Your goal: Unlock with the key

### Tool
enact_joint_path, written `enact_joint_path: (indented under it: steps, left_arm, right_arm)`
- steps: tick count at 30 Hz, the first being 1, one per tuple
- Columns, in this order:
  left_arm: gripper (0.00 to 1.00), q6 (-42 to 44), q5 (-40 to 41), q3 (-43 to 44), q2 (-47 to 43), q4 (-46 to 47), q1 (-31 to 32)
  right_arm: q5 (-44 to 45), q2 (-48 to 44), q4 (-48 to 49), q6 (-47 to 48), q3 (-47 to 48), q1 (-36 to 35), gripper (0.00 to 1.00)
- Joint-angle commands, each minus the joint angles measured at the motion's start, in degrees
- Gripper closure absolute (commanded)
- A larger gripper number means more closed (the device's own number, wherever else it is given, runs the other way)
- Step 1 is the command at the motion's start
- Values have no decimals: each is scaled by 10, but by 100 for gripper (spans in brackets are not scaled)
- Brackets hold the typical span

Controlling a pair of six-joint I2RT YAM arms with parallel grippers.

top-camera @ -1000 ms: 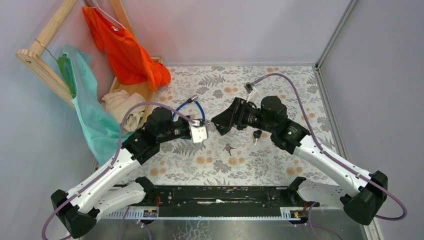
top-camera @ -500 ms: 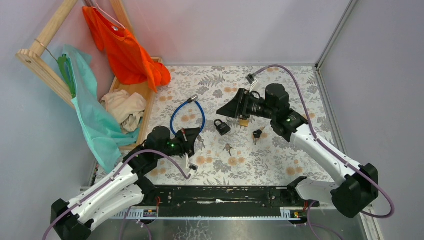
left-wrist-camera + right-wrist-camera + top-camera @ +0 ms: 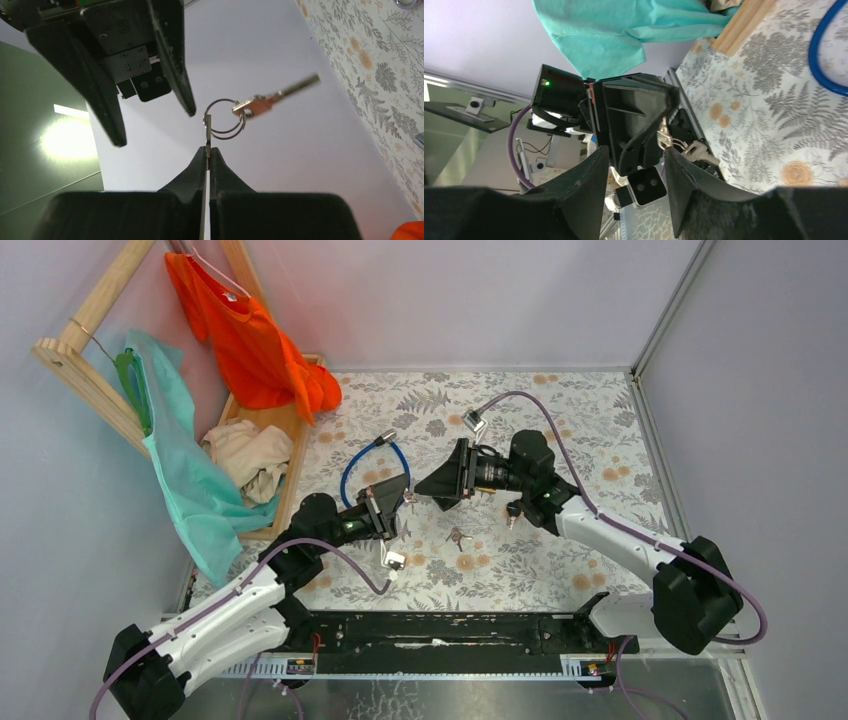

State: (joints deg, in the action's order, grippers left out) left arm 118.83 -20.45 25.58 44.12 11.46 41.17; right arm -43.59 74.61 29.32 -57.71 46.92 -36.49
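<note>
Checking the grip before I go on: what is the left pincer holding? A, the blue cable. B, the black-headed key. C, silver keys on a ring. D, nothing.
C: the left pincer is shut on a thin metal blade, and a silver key dangles from it.

The 2 arms reach inward, tips facing: left tool (image 3: 207, 152) pinched closed, right tool (image 3: 636, 155) parted.

Only a narrow gap separates left tool (image 3: 207, 155) from right tool (image 3: 636, 155).
</note>
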Motion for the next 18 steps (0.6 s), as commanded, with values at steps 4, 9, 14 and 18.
enact_joint_path:
  steps: [4, 9, 14, 18]
  left_arm:
    - [100, 80, 19, 16, 9, 63, 3]
    - [100, 73, 22, 25, 11, 65, 2]
    - [100, 67, 27, 28, 7, 62, 2]
    - [100, 65, 28, 26, 1, 60, 2]
  right_arm:
    - [-1, 29, 152, -59, 2, -25, 56]
    - [-1, 48, 154, -59, 7, -28, 60]
    - [5, 39, 112, -24, 17, -28, 62]
    - [20, 19, 33, 33, 36, -28, 61]
